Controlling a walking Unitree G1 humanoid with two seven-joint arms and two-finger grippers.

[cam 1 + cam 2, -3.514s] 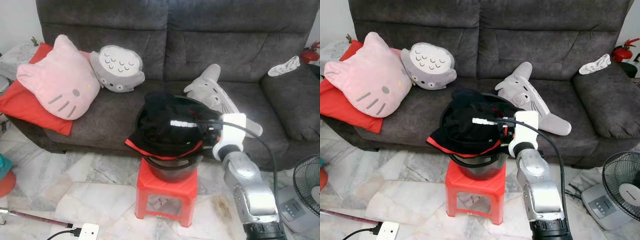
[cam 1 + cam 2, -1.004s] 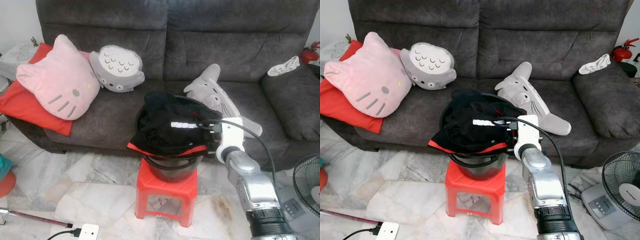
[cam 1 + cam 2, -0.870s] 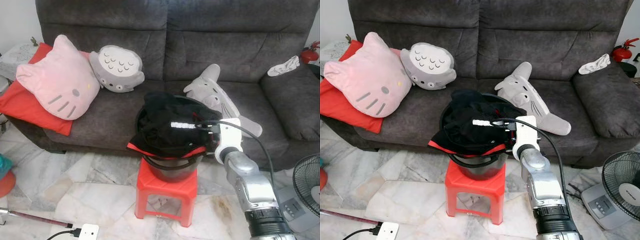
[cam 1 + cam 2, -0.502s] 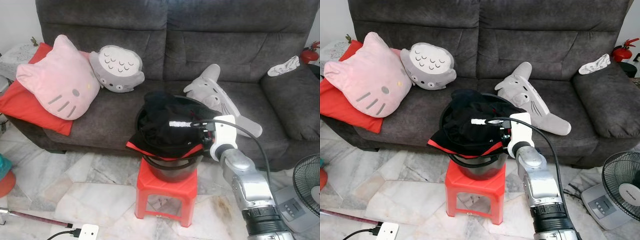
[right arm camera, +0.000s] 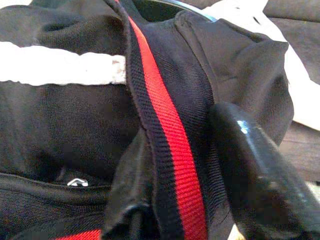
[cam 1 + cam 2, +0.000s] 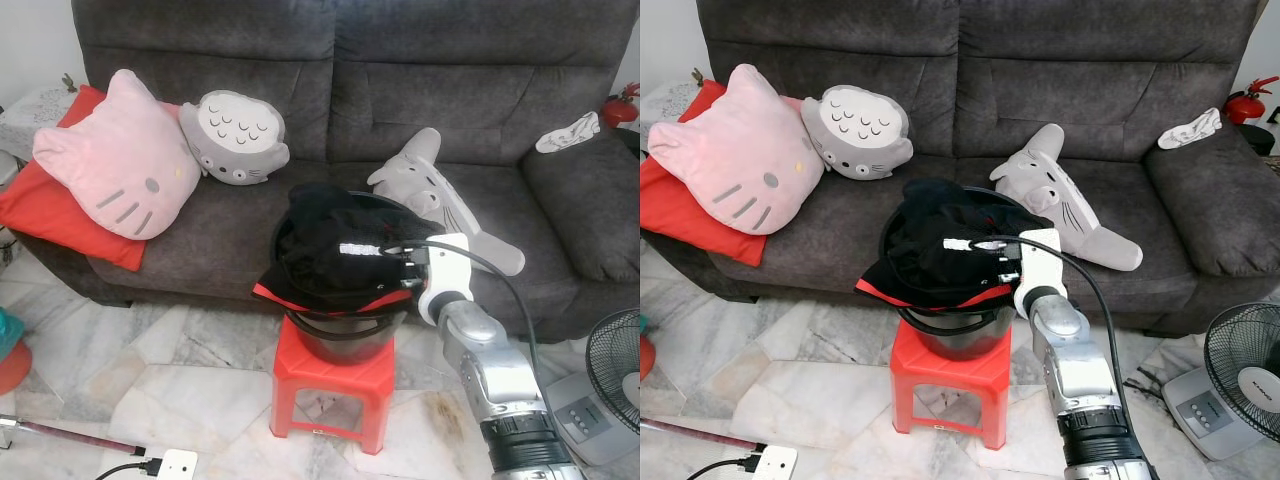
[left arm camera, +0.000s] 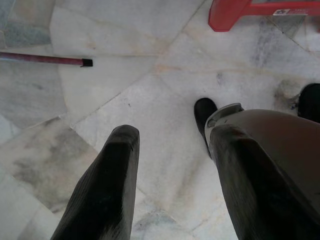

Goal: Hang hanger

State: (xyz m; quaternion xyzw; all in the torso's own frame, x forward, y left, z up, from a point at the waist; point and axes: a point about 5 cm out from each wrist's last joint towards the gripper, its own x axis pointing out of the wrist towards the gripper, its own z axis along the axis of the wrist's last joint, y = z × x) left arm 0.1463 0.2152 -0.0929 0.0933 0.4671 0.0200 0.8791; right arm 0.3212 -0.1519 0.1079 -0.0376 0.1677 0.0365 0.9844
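While my left gripper hangs idle over the marble floor, its two black fingers stand apart with nothing between them. On that floor I count one thin red rod, one white power strip with a black plug, and one grey fan at the right edge.

Next out, one red plastic stool carries one dark round basket. One black garment with red trim and a white strip fills the basket and spills over its near rim. My right gripper is at the right side of the basket, and its two fingers stand open astride a fold of that garment; the red-striped band runs straight between them in the right wrist view. I cannot make out a hanger as such; a small metal piece shows among the black cloth just beside the gripper, and I cannot tell what it is.

Beyond the basket stands one dark grey sofa. On it I count one grey shark plush, one round grey plush, one pink cat cushion lying on one red cushion, and one white cloth on the right arm. One red extinguisher stands past that arm.
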